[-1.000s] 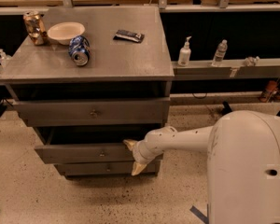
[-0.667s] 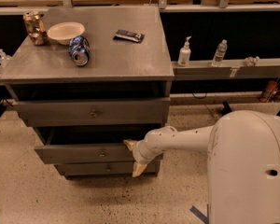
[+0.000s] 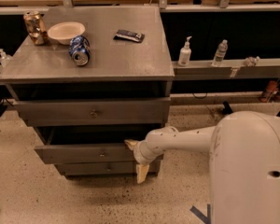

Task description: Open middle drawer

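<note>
The middle drawer [image 3: 84, 154] is a long gray front with a small round knob [image 3: 101, 155]. It stands out a little from the gray cabinet [image 3: 107, 59], with a dark gap above it. My gripper [image 3: 136, 158] is at the drawer front's right end, on a white arm reaching from the right. Its two pale fingers are spread apart, one [image 3: 130, 144] at the front's top edge and one [image 3: 142, 172] hanging below it. It holds nothing that I can see.
The taller top drawer [image 3: 93, 112] is above and the narrow bottom drawer [image 3: 107, 168] below. On the cabinet top are a brown can [image 3: 34, 28], a white bowl [image 3: 65, 31], a lying blue can [image 3: 79, 50] and a dark packet [image 3: 129, 35]. Bottles [image 3: 184, 53] stand on the right ledge. My white body [image 3: 252, 171] fills the lower right.
</note>
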Robot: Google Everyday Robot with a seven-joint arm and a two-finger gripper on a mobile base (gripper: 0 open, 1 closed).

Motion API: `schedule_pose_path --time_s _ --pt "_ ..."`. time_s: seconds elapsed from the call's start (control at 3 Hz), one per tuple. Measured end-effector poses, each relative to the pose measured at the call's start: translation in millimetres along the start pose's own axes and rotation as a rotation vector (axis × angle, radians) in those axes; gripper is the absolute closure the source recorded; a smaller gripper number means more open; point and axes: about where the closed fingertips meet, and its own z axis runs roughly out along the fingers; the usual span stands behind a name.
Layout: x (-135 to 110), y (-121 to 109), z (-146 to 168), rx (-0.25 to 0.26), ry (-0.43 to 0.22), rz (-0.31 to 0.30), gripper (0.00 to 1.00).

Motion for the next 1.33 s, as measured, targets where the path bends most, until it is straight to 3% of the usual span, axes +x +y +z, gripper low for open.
schedule_pose_path --time_s 0.67,1.0,1.33 --pt "12.4 -48.2 -66.1 0.137 -0.091 0.087 0.00" --pt "13.4 -53.4 -62.0 0.101 -0.078 0.092 0.15" --pt "5.5 -47.7 -35.1 -0.021 -0.066 0.062 0.45"
